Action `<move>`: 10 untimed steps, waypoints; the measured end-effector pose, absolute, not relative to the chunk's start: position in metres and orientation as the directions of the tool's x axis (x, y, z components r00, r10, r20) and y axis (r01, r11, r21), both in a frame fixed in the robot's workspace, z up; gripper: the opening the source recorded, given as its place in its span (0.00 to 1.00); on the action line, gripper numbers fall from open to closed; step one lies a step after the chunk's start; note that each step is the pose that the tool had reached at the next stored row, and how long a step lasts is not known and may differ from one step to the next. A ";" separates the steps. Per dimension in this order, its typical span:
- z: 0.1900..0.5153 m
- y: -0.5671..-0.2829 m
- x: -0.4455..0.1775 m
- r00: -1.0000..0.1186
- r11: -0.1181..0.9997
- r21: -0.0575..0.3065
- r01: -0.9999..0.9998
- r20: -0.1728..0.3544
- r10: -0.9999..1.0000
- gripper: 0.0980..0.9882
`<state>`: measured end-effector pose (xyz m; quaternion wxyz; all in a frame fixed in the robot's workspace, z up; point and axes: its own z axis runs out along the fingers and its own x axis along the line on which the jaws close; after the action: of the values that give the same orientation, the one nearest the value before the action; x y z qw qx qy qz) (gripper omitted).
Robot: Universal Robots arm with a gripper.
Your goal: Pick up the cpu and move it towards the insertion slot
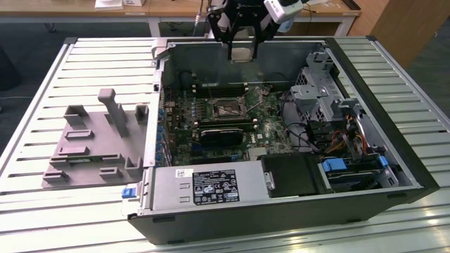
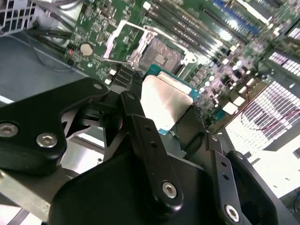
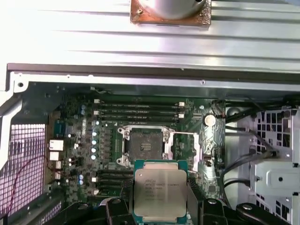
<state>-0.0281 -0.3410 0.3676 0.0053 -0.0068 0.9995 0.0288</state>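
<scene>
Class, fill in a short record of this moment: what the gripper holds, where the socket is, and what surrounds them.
gripper: fingers shut on the cpu, raised above the open computer case
cpu: silvery top showing in both wrist views, clear of the board
insertion slot: metal frame, dark centre, unfilled
grey fixture: on the slatted table, exterior view's left

This looks like a robotics lab or test workshop. An opened black desktop computer case [image 1: 281, 211] lies on its side on a slatted silver metal counter [image 1: 42, 142], beside a grey moulded parts fixture [image 1: 91, 142]; long wooden desks [image 1: 176, 10] stand past the counter's far edge.
</scene>
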 end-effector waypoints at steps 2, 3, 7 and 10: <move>0.367 -0.335 -0.029 -1.000 0.998 0.057 -0.014 -0.012 -0.013 0.49; 0.366 -0.333 -0.030 -1.000 0.998 0.057 -0.014 -0.012 -0.013 0.49; 0.363 -0.323 -0.032 -1.000 0.998 0.057 -0.014 -0.014 -0.013 0.49; 0.361 -0.317 -0.034 -1.000 0.998 0.057 -0.014 -0.015 -0.013 0.49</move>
<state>-0.0337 -0.3170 0.3607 0.0073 -0.0069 0.9995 0.0288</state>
